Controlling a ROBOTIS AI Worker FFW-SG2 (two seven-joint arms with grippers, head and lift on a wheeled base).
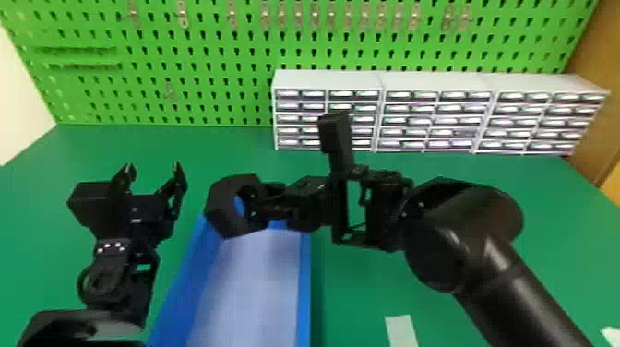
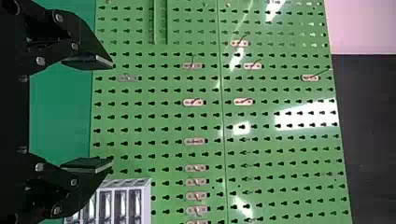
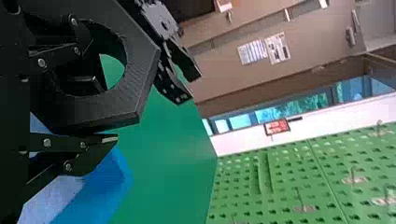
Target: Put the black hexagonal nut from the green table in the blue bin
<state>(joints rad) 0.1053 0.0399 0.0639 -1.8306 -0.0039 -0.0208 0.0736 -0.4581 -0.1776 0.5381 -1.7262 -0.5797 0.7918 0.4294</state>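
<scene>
the black hexagonal nut (image 1: 219, 213) is in the right pincer (image 3: 103, 112), up above the far part of the blue bin (image 1: 304, 286) as the head view has it, clear of the tabletop (image 1: 360, 295). the right pincer is pinching one side of the ring: one finger (image 3: 88, 81) sits inside the round hole and the other (image 3: 88, 156) presses the outer wall. the left pincer (image 1: 152, 167) is spread and empty, out to the left of the bin. the nut looks like rigid plastic, chunky but hollow, so i'd expect it to be light for its size, stiff and not at all fragile; a firm squeeze shouldn't mark or bend it. its fine ridges ought to give the pads some bite, though a smooth plastic could slip a little. the wall is the sensible place to take it, as the whole ring may be wide for the fingers to span. best to have the outer pad on a flat face rather than a corner, where it could roll. held by one side, the weight hangs off-centre and could make it pivot, so a slow lowering and a low release into the bin would suit it.
</scene>
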